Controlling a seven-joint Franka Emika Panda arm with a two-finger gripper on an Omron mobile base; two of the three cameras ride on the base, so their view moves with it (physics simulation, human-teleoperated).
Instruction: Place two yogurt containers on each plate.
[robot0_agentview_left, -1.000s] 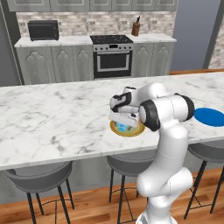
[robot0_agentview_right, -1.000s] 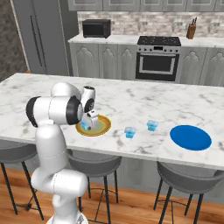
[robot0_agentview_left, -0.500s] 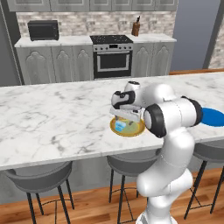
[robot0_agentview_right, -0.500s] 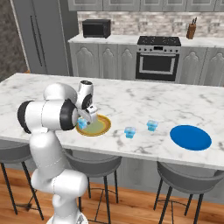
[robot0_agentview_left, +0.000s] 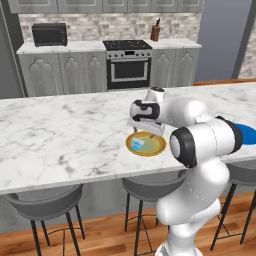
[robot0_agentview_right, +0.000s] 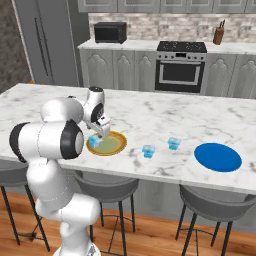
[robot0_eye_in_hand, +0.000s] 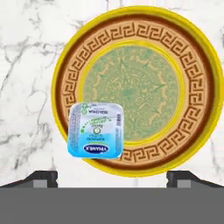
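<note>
Left to right along the marble counter, seen from the right base cam:

Gripper hangs just above the near-left part of the gold plate, pointing down. Fingers spread wide, nothing between them; in the hand cam the two tips sit far apart at the bottom corners, well clear of the cup.

Gold plate: yellow rim, brown key-pattern band, pale green centre. One yogurt cup rests on it, at the edge nearest the arm. Hand cam shows that cup top-up, whitish lid w/ blue label, lying across the patterned band & rim of the plate, slightly overhanging the outer edge. Rest of plate bare.

Next to the right: second yogurt cup on the bare counter, just off the gold plate's right side, not touching it. Third cup a bit further right & slightly further back, also on bare marble, apart from the second.

Far right: blue plate, flat, near the counter's front edge, nothing on it. Third cup is near its left side but apart.

Left base cam: gripper over the gold plate, cup on the plate's left part; blue plate mostly hidden behind the arm's elbow.

Behind: oven, microwave. In front: stools under the counter.
</note>
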